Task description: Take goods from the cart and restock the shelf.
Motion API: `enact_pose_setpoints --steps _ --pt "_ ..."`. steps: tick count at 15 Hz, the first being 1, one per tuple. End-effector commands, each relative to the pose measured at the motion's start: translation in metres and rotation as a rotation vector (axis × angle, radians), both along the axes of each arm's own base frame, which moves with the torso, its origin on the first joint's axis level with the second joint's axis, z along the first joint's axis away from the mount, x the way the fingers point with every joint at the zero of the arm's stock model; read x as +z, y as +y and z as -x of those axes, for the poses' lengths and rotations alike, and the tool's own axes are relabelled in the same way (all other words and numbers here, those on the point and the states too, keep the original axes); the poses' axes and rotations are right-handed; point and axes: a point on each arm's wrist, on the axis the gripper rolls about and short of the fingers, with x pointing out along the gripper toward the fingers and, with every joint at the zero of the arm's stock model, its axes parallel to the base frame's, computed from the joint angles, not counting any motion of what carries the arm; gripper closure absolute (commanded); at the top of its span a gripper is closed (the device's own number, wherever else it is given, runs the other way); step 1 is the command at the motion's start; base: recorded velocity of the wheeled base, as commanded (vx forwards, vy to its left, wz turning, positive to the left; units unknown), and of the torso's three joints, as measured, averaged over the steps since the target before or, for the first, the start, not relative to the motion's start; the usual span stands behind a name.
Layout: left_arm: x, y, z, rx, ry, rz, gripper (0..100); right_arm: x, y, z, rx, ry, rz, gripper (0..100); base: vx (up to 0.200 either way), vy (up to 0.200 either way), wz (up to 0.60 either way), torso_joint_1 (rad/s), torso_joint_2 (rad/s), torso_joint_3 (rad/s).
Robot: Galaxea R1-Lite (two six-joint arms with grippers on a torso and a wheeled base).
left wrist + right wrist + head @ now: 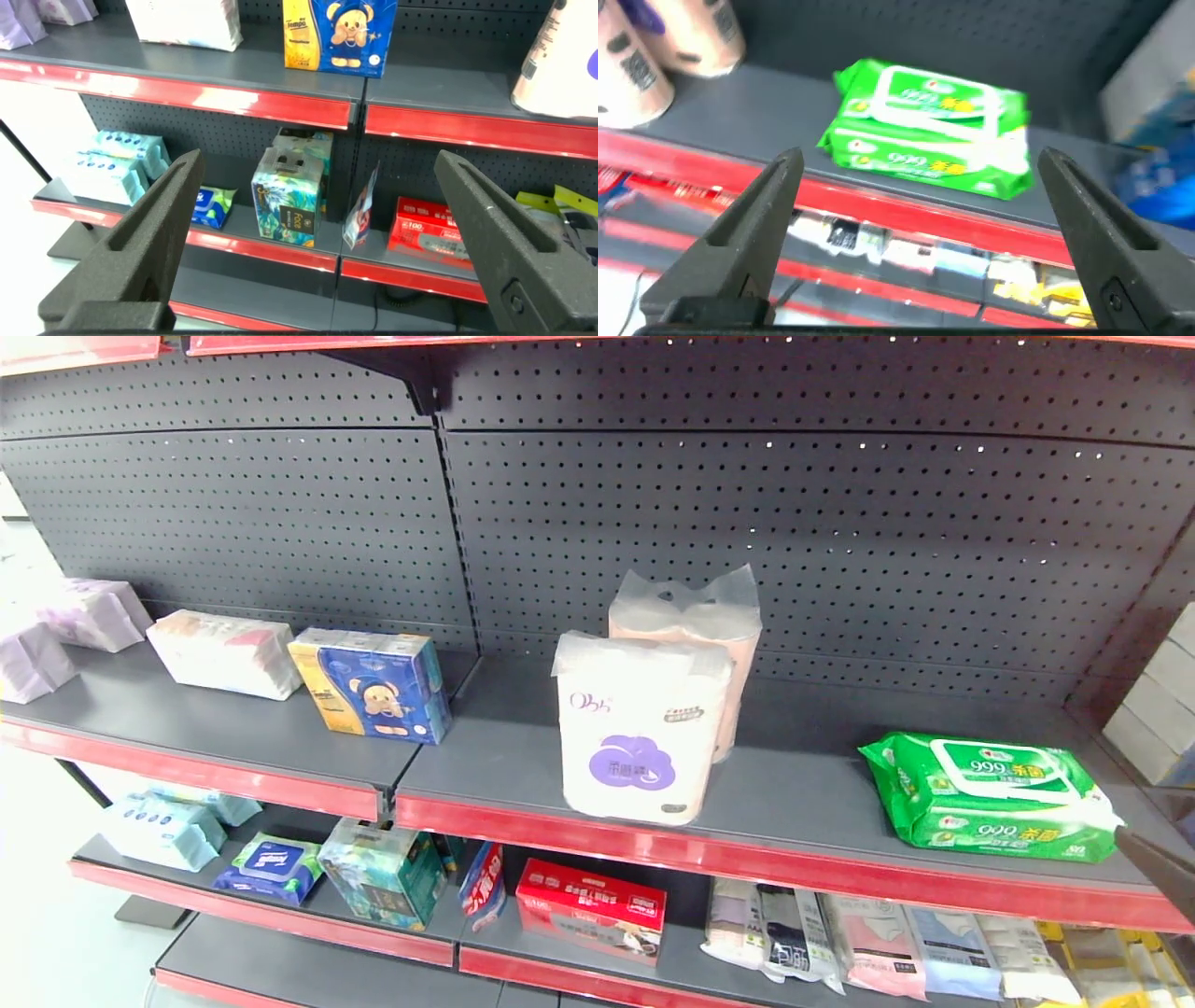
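The dark shelf (803,775) with a red front edge carries a green wipes pack (990,793) at the right. A white toilet roll pack (639,728) stands in the middle, with a pink roll pack (695,616) behind it. A blue and yellow tissue pack (373,683) and a white tissue pack (224,651) lie further left. My right gripper (920,157) is open and holds nothing, in front of the shelf edge just below the green wipes pack (929,126). My left gripper (318,163) is open with nothing in it, facing the lower shelf near a teal box (291,191).
Purple packs (93,613) lie at the far left of the shelf. The lower shelf holds a red box (590,907), a teal box (385,870), light blue packs (163,829) and several flat pouches (878,943). Bare shelf surface lies between the roll packs and the wipes.
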Motion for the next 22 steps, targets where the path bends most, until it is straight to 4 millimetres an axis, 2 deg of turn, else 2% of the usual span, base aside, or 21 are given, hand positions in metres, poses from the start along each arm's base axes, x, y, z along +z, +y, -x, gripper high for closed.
enact_pose_setpoints --steps 1,4,8,16,18,20,22 --pt "0.000 0.000 0.000 0.001 -0.001 0.000 0 0.004 0.001 0.014 -0.014 -0.072 0.023 0 0.000 0.000 0.00 0.000 0.00 0.000" --pt "0.000 0.000 0.000 0.001 0.000 0.000 0 -0.008 0.002 0.023 -0.009 -0.062 0.076 0 0.000 0.000 0.00 0.000 0.00 0.000" --pt "0.000 0.000 0.000 0.001 0.002 0.000 0 -0.010 0.002 0.024 -0.012 -0.061 0.092 0 0.000 0.000 0.00 0.000 0.00 0.000" --pt "-0.005 0.000 -0.002 -0.021 0.008 -0.009 0 -0.017 0.003 0.026 0.004 -0.047 0.116 0 0.000 0.000 -0.60 0.004 0.00 0.001" --pt "-0.005 0.000 -0.002 -0.021 0.010 -0.009 0 -0.018 0.003 0.026 0.006 -0.040 0.115 0 0.000 0.000 0.00 0.000 0.00 0.000" --pt "-0.005 0.000 -0.002 -0.021 0.010 -0.009 0 -0.027 0.004 0.030 0.022 -0.029 0.090 0 0.000 0.000 0.00 0.000 0.00 0.000" --pt "-0.005 0.000 -0.002 -0.027 0.016 -0.010 0 -0.045 0.006 0.042 0.047 -0.035 0.063 0 0.000 0.000 0.00 0.000 0.00 0.000"
